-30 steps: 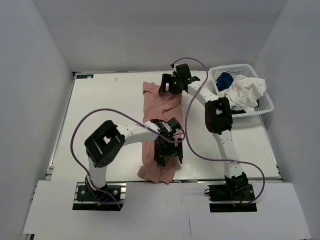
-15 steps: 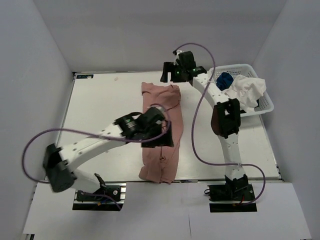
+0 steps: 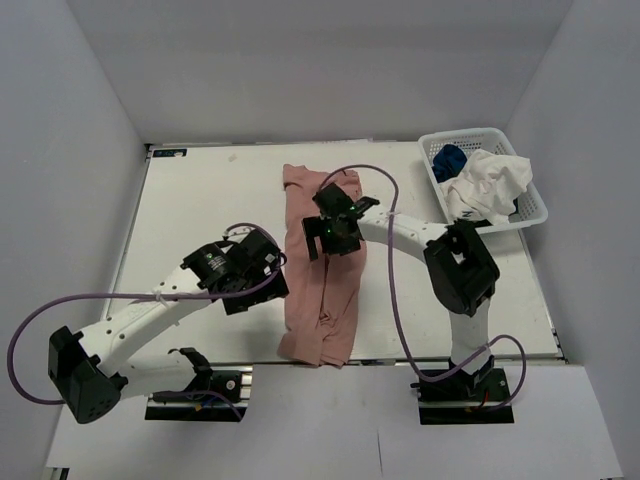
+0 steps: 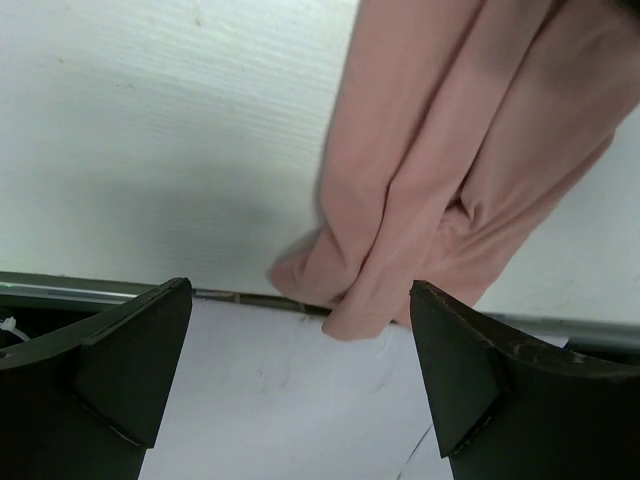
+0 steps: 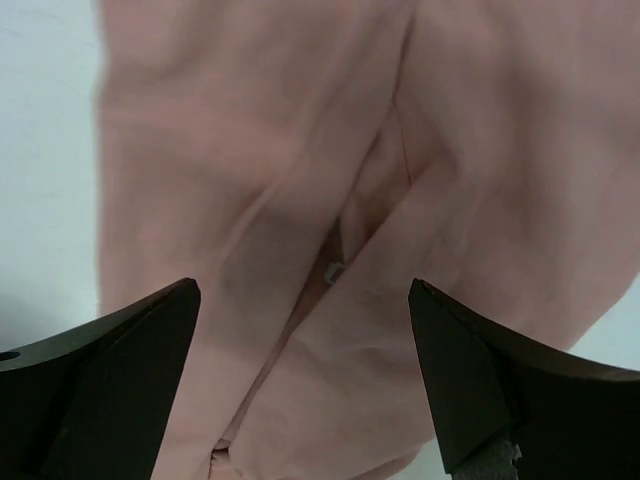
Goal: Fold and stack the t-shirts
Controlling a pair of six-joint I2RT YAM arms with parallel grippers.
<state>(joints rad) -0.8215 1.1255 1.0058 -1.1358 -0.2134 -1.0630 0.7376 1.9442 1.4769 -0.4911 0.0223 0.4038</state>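
I can see the pink shirt [image 3: 322, 275] lying on the counter [image 3: 200, 200] as a long, thin strip. It runs from the far middle of the counter down to the near edge. It is folded in along its length, with soft ridges and a deep crease down the middle. Its near end is bunched up and sits right on the near edge, and a little bit pokes over it. My left tool [image 4: 300, 300] is wide open and holds nothing. From above, it sits just beside the left side of the pink shirt, near the lower half. In its own camera, the bunched end of the shirt shows between the two dark fingers [image 4: 130, 350]. My right tool [image 5: 303, 290] is wide open too, with nothing in it. From above, it is over the middle of the pink shirt, a bit toward the far end. Its camera shows only pink cloth and the crease, very close. I cannot tell if the fingers touch the cloth. The blue shirt [image 3: 449, 160] and the white shirt [image 3: 490, 185] lie crumpled in the basket [image 3: 480, 134] at the far right corner. The blue one is at the far end, and the white one spills over the right rim.
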